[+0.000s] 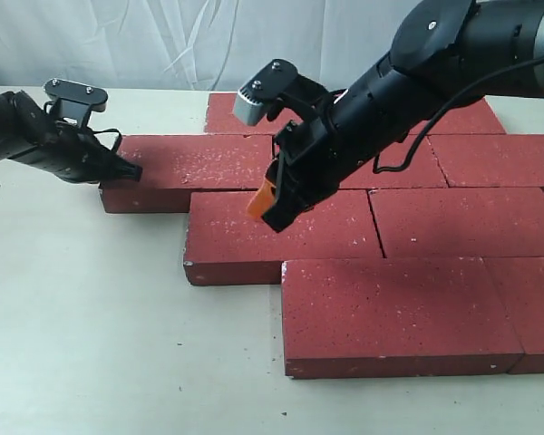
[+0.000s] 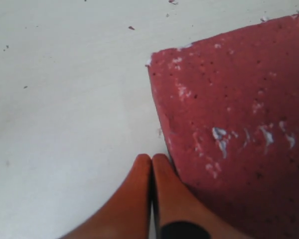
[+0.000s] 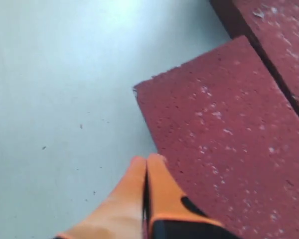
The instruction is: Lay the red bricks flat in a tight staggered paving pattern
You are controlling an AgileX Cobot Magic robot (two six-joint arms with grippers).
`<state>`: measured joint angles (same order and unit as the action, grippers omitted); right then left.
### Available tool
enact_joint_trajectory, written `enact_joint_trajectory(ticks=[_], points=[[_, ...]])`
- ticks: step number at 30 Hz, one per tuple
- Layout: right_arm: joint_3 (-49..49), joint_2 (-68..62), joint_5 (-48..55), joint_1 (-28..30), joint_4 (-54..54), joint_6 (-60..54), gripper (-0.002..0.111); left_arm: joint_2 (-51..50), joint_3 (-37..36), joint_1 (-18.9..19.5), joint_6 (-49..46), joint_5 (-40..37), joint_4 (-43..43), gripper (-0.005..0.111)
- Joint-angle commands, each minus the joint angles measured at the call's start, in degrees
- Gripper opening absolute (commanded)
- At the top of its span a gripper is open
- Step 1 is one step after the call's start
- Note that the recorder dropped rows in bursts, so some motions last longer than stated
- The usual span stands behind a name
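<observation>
We see white-specked red bricks (image 1: 390, 313) staggered centre-right; left gripper (image 1: 127, 169) pressed together mid-left at brick end; right gripper (image 1: 270, 207) likewise, angled down.

Pale cream tabletop (image 2: 65, 124) under my left fingers (image 2: 132, 199), few dark specks (image 2: 131, 28) scattered ahead of them; creased white cloth backdrop (image 1: 163, 36) far beyond; light soft, even
</observation>
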<state>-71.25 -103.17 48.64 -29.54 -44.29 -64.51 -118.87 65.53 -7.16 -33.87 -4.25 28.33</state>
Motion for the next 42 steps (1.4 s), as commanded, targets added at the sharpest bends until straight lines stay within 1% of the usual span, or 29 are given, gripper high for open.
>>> enact_joint_trajectory(ticks=[1,6,13,22,32,37,42], points=[[0.4,-0.4,2.6,-3.0,-2.8,-6.4,-0.001,0.2,0.3,-1.2,0.2,0.5,-0.3,0.000],[0.4,-3.2,-1.1,-6.4,-2.0,-6.7,-0.001,0.2,0.3,-2.2,0.2,1.3,-0.9,0.000],[0.1,-6.5,-2.5,-8.2,-0.7,-6.7,-0.001,0.2,0.3,-2.0,0.2,1.6,-1.8,0.000],[0.0,-8.6,-2.8,-8.2,2.0,-6.2,-0.001,0.2,0.3,-0.2,0.2,-0.4,-2.4,0.000],[0.0,-9.7,-3.6,-8.2,2.0,-6.1,-0.001,0.2,0.3,3.6,0.3,-1.1,-3.3,0.000],[0.0,-10.8,-6.3,-8.2,2.2,-6.1,-0.001,0.2,0.3,3.6,0.3,-1.3,-3.3,0.000],[0.0,-10.9,-11.2,-8.2,2.6,-4.8,-0.001,0.2,0.3,3.6,0.3,-1.1,-3.3,0.000]])
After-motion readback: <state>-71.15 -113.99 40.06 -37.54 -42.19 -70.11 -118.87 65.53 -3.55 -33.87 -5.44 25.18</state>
